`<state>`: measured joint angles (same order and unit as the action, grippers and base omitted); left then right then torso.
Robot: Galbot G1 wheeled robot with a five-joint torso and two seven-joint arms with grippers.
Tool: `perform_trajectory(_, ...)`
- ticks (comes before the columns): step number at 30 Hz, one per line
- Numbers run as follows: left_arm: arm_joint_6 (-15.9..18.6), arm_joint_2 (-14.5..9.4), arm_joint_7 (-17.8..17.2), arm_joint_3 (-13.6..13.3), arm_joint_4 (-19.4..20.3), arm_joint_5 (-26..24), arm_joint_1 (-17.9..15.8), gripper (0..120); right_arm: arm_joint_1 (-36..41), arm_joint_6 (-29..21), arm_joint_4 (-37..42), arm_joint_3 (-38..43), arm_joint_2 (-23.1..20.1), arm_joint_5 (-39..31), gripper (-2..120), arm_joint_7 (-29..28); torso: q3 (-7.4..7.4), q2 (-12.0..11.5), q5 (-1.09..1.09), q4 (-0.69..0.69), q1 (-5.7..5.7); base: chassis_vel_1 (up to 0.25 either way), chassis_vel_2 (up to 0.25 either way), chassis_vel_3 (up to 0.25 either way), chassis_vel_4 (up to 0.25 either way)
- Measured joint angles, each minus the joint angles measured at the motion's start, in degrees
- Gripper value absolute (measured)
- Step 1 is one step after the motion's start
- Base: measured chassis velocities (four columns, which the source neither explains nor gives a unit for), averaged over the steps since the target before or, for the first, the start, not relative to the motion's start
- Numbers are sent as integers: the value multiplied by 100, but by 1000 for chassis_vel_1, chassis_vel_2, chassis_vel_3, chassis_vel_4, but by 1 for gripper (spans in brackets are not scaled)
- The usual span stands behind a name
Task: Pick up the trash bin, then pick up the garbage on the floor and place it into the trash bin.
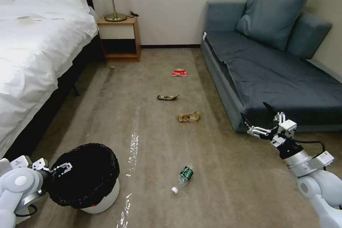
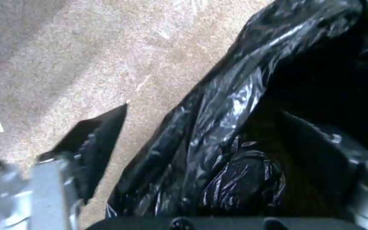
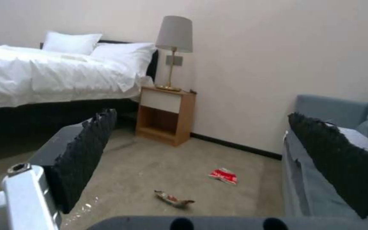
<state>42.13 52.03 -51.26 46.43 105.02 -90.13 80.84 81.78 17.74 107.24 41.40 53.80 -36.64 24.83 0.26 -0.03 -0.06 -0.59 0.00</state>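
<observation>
Head view: trash bin point(image 1: 93, 185) on the carpet, low left, beside the bed point(image 1: 39, 42). My left hand point(image 1: 61, 169) straddles its rim, one finger outside, one apparently in the black liner point(image 2: 218, 134); it's not clamped yet. Right hand point(image 1: 262, 121) held up by the sofa point(image 1: 270, 78), spread open, empty. Bin looks light and stiff, liner slippery, so I'd pinch rim and bag together. Bottle point(image 1: 183, 177), paper bag point(image 1: 189, 116), wrapper point(image 1: 167, 97), red packet point(image 1: 180, 73) lie ahead.
</observation>
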Motion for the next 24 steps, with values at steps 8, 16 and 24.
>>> perform_trajectory(8,0,-36,-15,-45,-49,-59,-74,62,-5,3,9,2,-20,-4,100,-28,0,0,0,0,0,0,0,0,0)
perform_trajectory(16,-3,58,-137,-79,-21,-188,-17,29,25,-12,104,-4,-29,22,100,-69,-1,0,4,1,0,0,0,0,0)
perform_trajectory(24,-11,175,1,-60,12,-65,52,5,79,-12,158,14,-18,42,100,-69,-1,0,6,1,0,0,0,0,0)
